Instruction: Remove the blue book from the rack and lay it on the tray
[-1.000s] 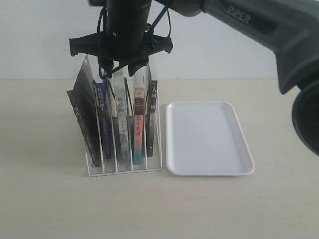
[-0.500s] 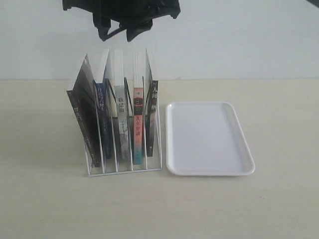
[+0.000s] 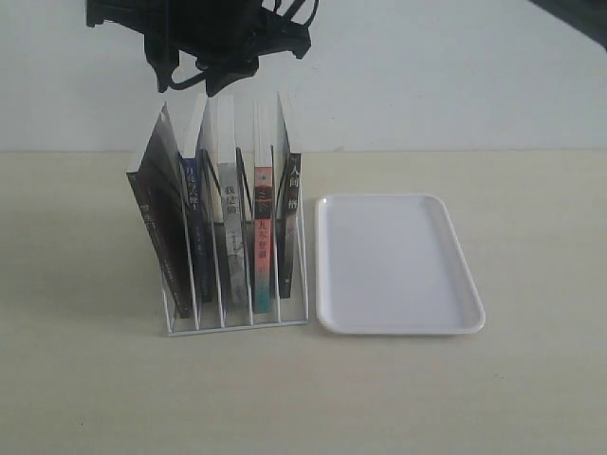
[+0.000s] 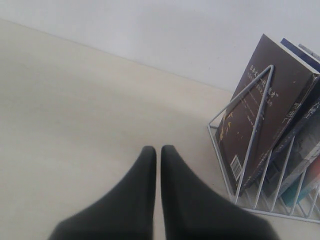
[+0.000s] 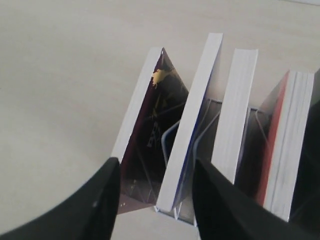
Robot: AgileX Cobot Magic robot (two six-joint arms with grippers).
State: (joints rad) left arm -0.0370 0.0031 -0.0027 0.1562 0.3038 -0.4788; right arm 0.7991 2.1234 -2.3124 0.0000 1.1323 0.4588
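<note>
right claw (image 5: 155, 167) spread above blue book (image 5: 192, 120) edge

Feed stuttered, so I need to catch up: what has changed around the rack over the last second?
The right hand lifted off the book tops, then shifted left. It now hangs open above the left end of the rack, holding nothing. The blue book, the other books and the tray stayed put.

Five books (image 3: 263, 237), one rack (image 3: 239, 325), one tray (image 3: 394, 265).
</note>
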